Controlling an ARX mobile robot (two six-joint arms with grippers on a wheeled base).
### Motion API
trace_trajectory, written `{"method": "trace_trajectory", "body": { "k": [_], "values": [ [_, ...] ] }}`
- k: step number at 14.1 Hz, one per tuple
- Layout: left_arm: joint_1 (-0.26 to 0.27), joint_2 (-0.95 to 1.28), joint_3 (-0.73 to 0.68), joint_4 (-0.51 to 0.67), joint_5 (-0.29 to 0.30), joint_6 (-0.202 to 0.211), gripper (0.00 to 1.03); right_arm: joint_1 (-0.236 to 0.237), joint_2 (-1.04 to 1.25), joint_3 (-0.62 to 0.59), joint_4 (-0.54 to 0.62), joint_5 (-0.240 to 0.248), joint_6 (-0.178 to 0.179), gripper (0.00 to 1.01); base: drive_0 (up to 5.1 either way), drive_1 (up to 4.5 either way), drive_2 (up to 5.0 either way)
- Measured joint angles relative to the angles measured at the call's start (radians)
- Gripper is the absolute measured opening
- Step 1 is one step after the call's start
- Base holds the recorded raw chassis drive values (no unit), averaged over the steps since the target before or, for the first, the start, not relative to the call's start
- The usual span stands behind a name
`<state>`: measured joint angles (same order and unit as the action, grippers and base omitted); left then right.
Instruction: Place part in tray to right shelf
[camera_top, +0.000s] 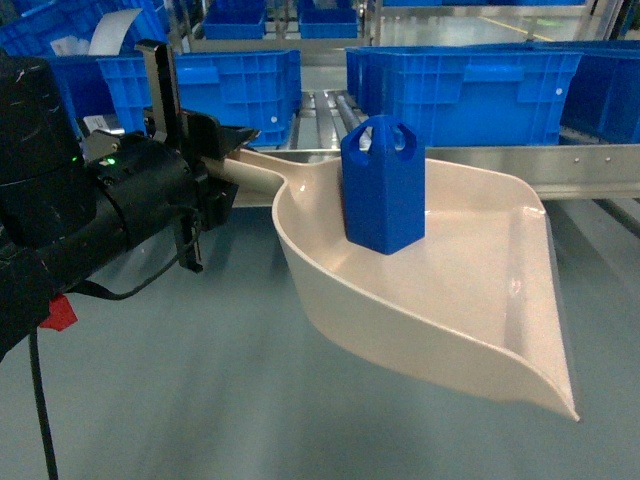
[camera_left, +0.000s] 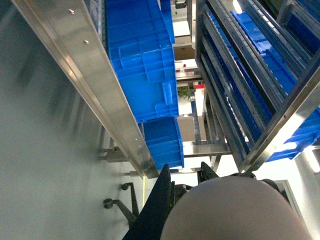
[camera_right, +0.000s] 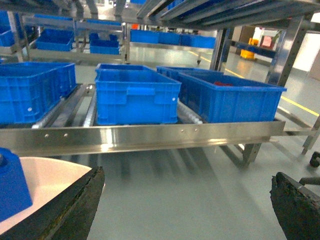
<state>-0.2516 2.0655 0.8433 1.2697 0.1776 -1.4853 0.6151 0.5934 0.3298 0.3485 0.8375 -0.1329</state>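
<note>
One part is standing upright in the tray in the head view, near the back wall of the scoop, resting on the beige floor. Left gripper is clamping the tray's handle, jaws closed around it, and the scoop is hanging in the air over the grey floor with its flat lip pointing toward lower right. Right shelf is running behind the tray, brushed rail partly hidden by the scoop, blue crates sitting on its rollers. Right gripper isn't showing in this view. Left wrist view is looking along the steel rail with blue crates above it; the tray handle is filling the bottom of the frame between the black fingers. Right wrist view: right gripper is spread wide, holding nothing, one black finger at lower left and the other at lower right. Part and tray are peeking in at lower left, just beside the left finger; can't tell if touching. Shelf rail and crates are straight ahead.
</note>
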Motion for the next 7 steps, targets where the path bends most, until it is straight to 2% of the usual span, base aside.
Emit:
{"method": "trace_trajectory", "body": {
  "k": [7],
  "values": [
    [0.005,0.000,0.000,-0.002,-0.001,-0.001,0.12,0.000,-0.002,0.000,0.001,0.000,0.000,0.98,0.2,4.19,-3.7]
  ]
}}
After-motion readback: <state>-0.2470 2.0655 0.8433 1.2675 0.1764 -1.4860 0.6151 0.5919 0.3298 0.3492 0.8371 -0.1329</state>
